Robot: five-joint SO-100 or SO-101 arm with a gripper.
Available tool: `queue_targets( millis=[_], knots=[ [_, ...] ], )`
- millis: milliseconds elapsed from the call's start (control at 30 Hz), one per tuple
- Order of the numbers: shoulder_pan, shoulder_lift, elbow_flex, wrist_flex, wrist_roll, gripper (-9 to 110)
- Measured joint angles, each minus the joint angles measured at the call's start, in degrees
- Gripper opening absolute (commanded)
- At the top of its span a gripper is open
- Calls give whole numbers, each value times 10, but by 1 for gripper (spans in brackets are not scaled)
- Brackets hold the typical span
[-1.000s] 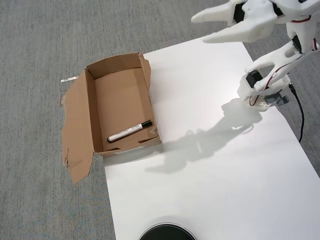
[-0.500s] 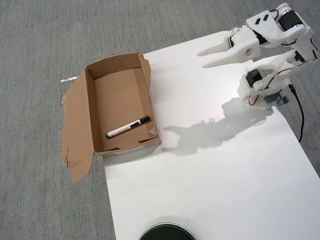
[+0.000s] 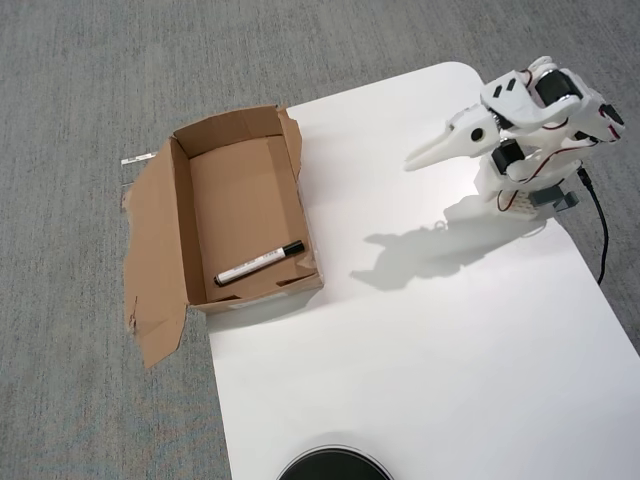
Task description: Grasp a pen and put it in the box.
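Observation:
The pen (image 3: 258, 263), white-barrelled with a black cap, lies slantwise on the floor of the box (image 3: 235, 180) near its front wall. The brown cardboard box stands open at the left edge of the white sheet, its torn flaps splayed out over the carpet. My white gripper (image 3: 418, 158) is folded back close to the arm's base (image 3: 525, 190) at the upper right, well clear of the box. Its fingers look pressed together into one point, with nothing between them.
A white sheet (image 3: 420, 350) covers the right part of the grey carpet (image 3: 80, 80). A black round object (image 3: 333, 466) pokes in at the bottom edge. A black cable (image 3: 601, 225) runs down from the base. A small white strip (image 3: 140, 158) lies left of the box.
The arm has drawn back and down toward its base on the right. Its fingers, apart earlier, have come together. The pen stays in the box, having shifted only slightly.

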Motion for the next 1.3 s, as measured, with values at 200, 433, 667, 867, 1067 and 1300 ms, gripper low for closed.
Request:
queue_targets(
  millis=[200, 433, 667, 867, 1067, 1300],
  knots=[
    [-1, 54, 84, 6, 86, 24],
    [-1, 83, 166, 7, 164, 24],
    [1, 83, 199, 7, 223, 24],
    [1, 83, 272, 7, 335, 24],
    [2, 83, 306, 7, 355, 24],
    [2, 83, 327, 7, 355, 24]
  ],
)
